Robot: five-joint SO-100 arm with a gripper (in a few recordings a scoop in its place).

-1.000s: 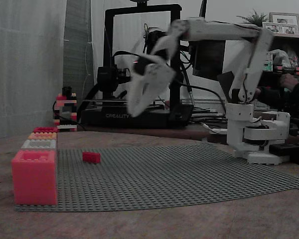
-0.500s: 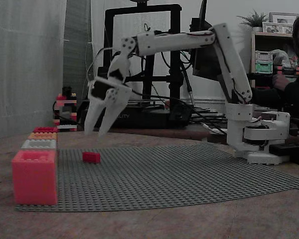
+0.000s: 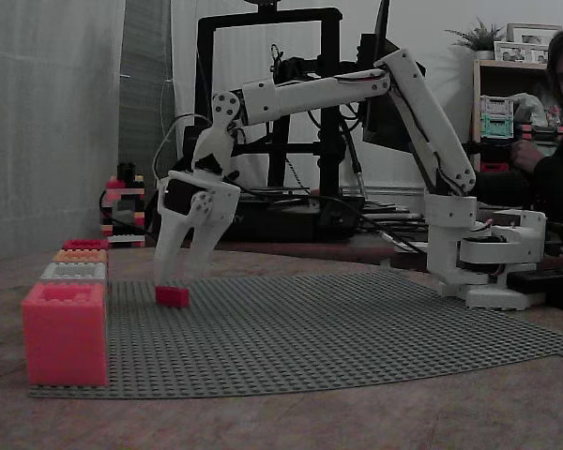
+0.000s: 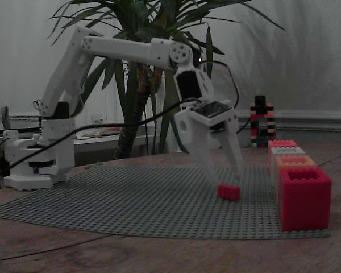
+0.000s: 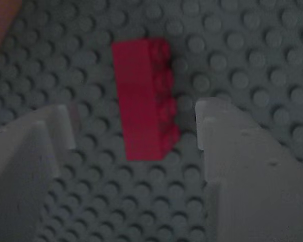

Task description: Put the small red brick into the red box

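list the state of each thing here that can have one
pincer: open, tips lowered on either side of the brick, not closed on it
small red brick: lying on the grey baseplate, ungripped
red box: upright at the plate's edge, open top, brick not in it

Dim, grey light; soft wrist view.

Matt studded plastic baseplate, matt plastic small red brick
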